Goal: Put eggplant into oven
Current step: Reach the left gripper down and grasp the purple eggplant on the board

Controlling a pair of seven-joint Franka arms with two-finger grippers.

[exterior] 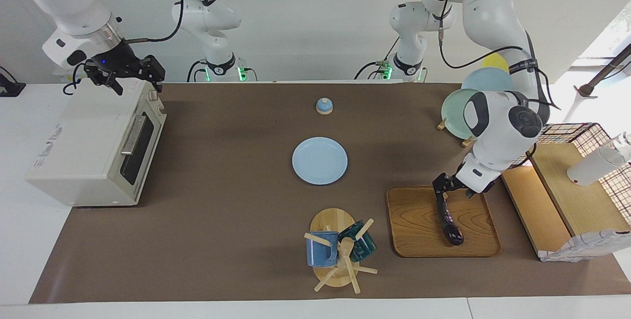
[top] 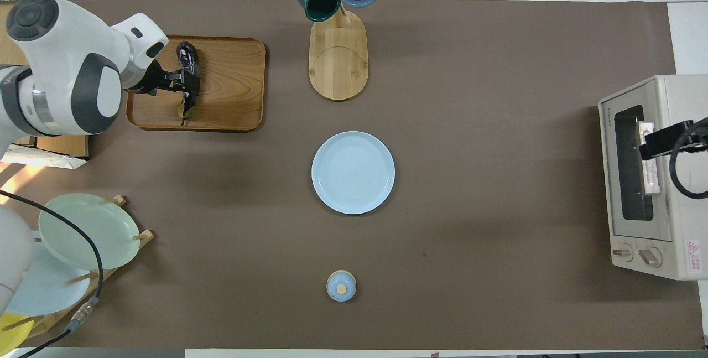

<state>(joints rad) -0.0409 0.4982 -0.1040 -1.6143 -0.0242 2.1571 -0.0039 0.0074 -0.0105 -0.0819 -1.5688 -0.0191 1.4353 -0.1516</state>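
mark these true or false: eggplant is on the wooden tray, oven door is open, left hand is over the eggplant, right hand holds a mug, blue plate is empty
1. The eggplant lies on the wooden tray. True.
2. The oven door is open. False: it is shut.
3. The left hand is over the eggplant's stem end. True.
4. The right hand holds a mug. False: it holds nothing and hangs over the oven.
5. The blue plate at mid-table is empty. True.
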